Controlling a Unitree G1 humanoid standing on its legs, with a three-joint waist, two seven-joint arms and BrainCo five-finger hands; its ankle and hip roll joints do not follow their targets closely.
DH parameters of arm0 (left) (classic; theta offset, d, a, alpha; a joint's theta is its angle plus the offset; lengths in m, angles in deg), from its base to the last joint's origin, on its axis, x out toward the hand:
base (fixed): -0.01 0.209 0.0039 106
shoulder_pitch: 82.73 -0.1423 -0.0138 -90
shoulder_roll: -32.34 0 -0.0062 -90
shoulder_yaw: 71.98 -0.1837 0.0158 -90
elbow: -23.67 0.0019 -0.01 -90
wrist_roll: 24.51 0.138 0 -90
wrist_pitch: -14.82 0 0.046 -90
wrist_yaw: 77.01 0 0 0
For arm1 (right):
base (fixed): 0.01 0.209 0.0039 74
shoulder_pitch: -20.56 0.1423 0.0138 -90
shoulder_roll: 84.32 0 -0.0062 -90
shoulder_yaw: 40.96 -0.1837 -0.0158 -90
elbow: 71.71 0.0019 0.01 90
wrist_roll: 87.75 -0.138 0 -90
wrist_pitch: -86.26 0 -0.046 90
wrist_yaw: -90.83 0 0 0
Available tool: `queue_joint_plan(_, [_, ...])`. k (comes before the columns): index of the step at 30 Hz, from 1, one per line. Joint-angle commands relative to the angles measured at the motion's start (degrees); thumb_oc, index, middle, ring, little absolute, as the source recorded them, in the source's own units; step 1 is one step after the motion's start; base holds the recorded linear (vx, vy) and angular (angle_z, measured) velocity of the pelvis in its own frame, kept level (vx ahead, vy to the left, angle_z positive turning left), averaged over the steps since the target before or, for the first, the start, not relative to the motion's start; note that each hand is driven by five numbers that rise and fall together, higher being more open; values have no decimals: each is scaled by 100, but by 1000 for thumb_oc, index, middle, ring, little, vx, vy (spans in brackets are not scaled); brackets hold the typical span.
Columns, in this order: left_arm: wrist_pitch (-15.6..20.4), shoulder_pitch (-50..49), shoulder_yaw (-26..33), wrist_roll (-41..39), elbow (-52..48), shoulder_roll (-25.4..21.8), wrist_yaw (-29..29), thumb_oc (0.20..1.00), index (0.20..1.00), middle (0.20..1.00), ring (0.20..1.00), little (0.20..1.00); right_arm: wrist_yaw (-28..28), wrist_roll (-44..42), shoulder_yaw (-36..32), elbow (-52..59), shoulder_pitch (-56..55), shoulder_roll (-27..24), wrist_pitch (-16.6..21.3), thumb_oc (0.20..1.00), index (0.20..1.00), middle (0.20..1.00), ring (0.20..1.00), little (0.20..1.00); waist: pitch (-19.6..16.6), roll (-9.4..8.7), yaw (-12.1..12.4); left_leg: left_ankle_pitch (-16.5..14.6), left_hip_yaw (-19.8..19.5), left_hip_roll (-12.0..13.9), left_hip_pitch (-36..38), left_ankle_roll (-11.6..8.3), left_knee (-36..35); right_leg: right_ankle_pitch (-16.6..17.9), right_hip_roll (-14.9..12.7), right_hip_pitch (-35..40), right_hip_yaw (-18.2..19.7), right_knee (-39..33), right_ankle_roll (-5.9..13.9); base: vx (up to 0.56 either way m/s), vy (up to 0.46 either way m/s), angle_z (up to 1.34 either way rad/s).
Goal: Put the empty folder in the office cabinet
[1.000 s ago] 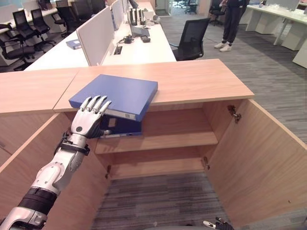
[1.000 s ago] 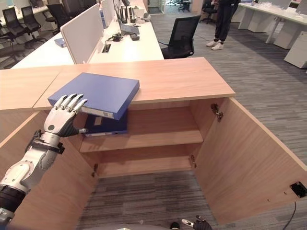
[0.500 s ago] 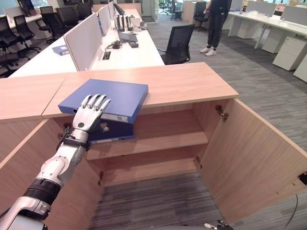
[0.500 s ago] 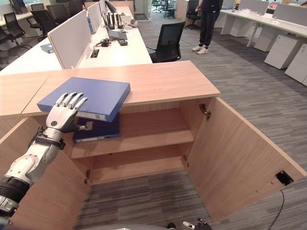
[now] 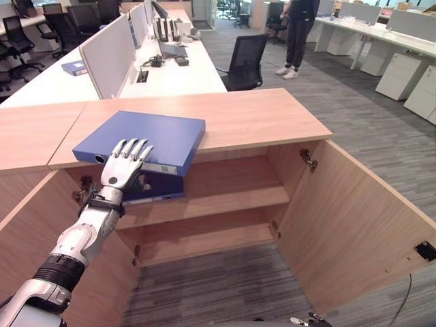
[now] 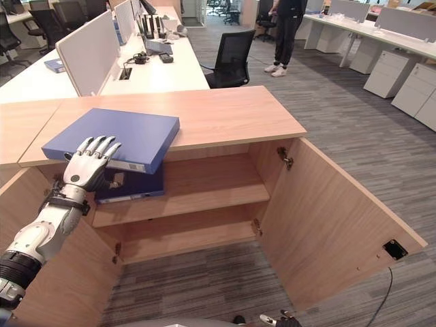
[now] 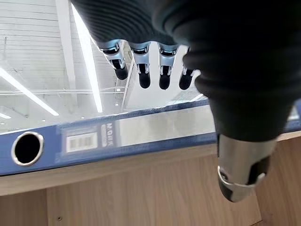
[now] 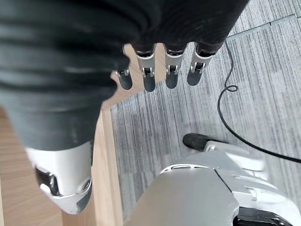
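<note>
I am holding my left hand (image 5: 125,165), fingers straight, just over the blue folder (image 5: 146,139) lying on the cabinet (image 5: 272,116) surface; my right hand (image 8: 70,155) is hanging relaxed, grasping nothing.

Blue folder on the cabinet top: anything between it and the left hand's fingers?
Nothing but air: the left hand holds straight fingers just over the blue folder in the left eye view.

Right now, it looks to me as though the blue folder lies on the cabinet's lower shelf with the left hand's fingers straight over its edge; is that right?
Not quite: the blue folder lies on the cabinet's top, overhanging the front edge, not on the lower shelf. The left eye view shows this. The left hand does have its fingers straight at the folder's edge.
</note>
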Motion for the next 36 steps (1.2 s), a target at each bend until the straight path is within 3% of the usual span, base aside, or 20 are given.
queue_joint_plan(1, [-95,1149,-22,-117,369,-130,168,1000,1000,1000,1000,1000,-90,201,13,-29,350,-178,142,1000,1000,1000,1000,1000,243,90,-76,-326,-225,162,-47,-225,71,-885,-195,647,35,120,544,0,0,0])
queue_joint_plan(36, [-251,1855,-463,-246,1129,-276,197,1000,1000,1000,1000,1000,-99,302,13,-119,306,-346,84,1000,1000,1000,1000,1000,299,61,-290,-354,-10,128,-6,-185,71,-805,-224,545,192,136,599,-2,6,-2])
